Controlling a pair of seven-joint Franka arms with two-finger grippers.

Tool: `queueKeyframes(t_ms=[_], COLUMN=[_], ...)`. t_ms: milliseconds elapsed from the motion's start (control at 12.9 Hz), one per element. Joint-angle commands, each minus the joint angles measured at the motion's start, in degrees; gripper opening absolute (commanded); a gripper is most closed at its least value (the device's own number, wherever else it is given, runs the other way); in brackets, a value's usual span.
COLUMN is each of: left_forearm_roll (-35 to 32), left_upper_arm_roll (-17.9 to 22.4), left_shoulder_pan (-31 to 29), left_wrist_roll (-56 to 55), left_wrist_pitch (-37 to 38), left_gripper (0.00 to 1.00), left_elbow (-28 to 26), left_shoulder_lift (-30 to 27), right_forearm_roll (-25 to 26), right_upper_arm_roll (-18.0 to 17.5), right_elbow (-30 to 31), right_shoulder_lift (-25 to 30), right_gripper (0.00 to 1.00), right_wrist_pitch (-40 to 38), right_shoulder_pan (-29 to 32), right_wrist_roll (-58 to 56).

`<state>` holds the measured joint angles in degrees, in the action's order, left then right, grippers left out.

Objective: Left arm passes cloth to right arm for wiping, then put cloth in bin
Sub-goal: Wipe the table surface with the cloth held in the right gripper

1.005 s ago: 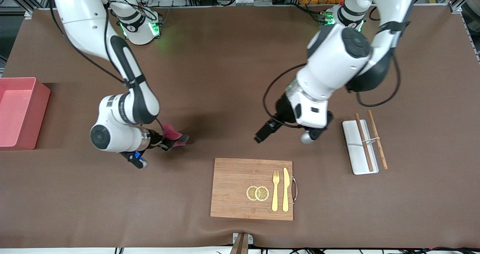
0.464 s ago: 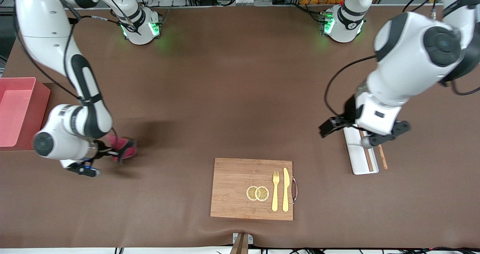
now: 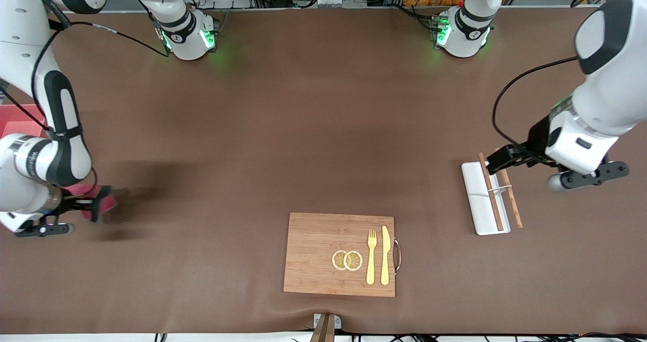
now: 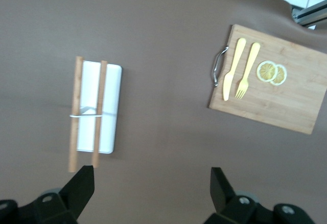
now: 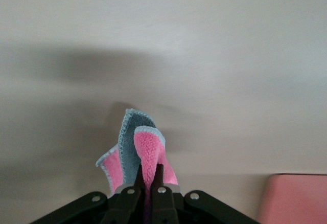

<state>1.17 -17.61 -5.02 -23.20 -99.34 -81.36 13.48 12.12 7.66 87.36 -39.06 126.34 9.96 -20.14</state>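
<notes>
Pinched thinly in right gripper point(image 5: 148, 187), cloth point(image 5: 138, 150) could slip before bin point(image 3: 20, 122), frame's left edge; left gripper point(image 4: 152, 191) waiting wide, empty.

Robotics lab: two bench-mounted arms point(image 3: 50, 104).

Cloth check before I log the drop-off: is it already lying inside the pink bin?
No: the cloth hangs pinched in the right gripper fingers over the brown table, with the bin off to one side.
</notes>
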Motion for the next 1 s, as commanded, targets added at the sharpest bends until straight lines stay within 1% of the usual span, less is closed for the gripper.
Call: queueKeyframes(t_ms=[0,155,309,541,618,696,773,850,928], left_forearm_roll=[-1.3,-1.5,-3.0,-3.8,-3.8,-3.8,-3.7,-3.6,-3.6], left_upper_arm_roll=[-0.4,-0.3,-0.5,-0.8,-0.3,1.2,4.1,7.4,9.2], left_shoulder_pan=[-0.9,-1.7,-1.7,-1.8,-1.6,-0.7,1.2,2.9,4.0], left_wrist_roll=[2.0,2.1,2.1,2.2,2.8,5.7,8.8,12.3,14.0], left_wrist_pitch=[3.1,4.5,5.4,5.4,5.3,5.3,5.4,5.5,5.2], left_gripper=[1.00,1.00,1.00,1.00,1.00,1.00,1.00,1.00,1.00], left_elbow=[-2.1,-2.1,-2.5,-3.3,-3.1,-3.3,-3.9,-5.7,-7.4], left_shoulder_lift=[-3.6,-4.6,-4.8,-5.5,-5.7,-6.5,-7.4,-8.9,-10.3], right_forearm_roll=[8.7,8.6,8.5,8.2,6.9,4.1,-0.8,-6.3,-10.7], right_upper_arm_roll=[-1.3,-1.6,-1.7,-2.2,-2.6,-2.9,-3.6,-3.9,-3.8], right_elbow=[-1.8,0.3,3.7,5.9,6.6,6.7,6.2,5.9,4.9], right_shoulder_lift=[0.3,0.0,-0.1,-0.1,-0.1,-0.1,0.2,0.6,0.8], right_gripper=[0.00,0.00,0.00,0.00,0.00,0.00,0.00,0.00,0.00], right_wrist_pitch=[-0.3,1.3,3.6,3.4,3.2,2.2,-0.1,-3.0,-5.5], right_shoulder_pan=[-0.9,-2.5,-5.6,-11.5,-13.8,-15.6,-17.2,-18.9,-21.5], right_wrist_roll=[0.3,6.1,14.1,26.9,32.3,35.8,37.2,38.1,39.7])
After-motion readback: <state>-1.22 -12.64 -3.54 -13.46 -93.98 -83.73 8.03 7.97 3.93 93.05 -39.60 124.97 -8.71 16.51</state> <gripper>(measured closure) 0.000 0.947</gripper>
